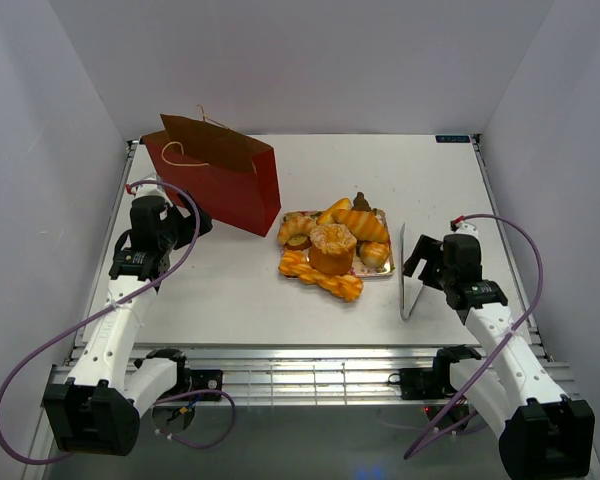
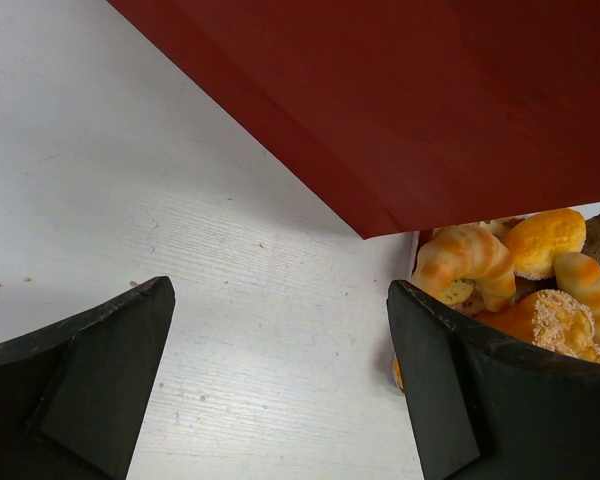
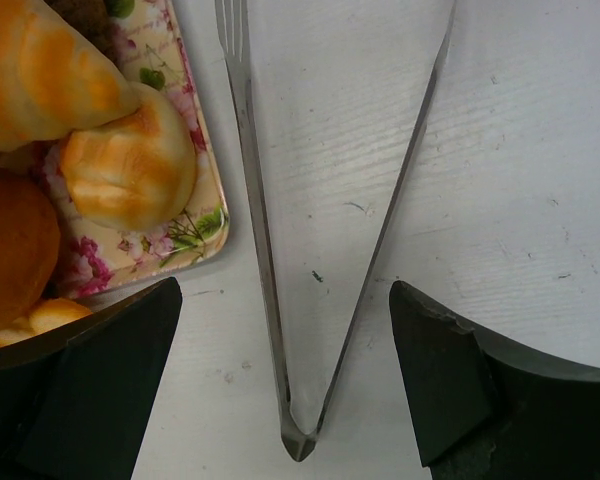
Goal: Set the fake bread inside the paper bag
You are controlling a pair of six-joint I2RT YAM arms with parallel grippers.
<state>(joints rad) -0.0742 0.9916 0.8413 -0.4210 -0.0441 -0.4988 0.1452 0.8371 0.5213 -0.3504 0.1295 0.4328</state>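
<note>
top: fake bread (image 1: 332, 248) heaped mid-table; paper bag (image 1: 215, 180) upright far-left, apart from the heap; tongs (image 1: 408, 272) right of bread | left wrist: left gripper (image 2: 280, 390) jaws apart, nothing between; red bag wall ahead | right wrist: right gripper (image 3: 283, 330) jaws spread wide either side of the tongs' hinge end; floral tray (image 3: 185, 238) under bread

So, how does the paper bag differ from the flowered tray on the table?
The paper bag is plain dark red; the tray is pale with a pink flower print. The bag stands upright and tall; the tray lies flat and low. The tray is heaped with fake bread; no bread shows at the bag's open mouth. Both rest on the white table.
</note>
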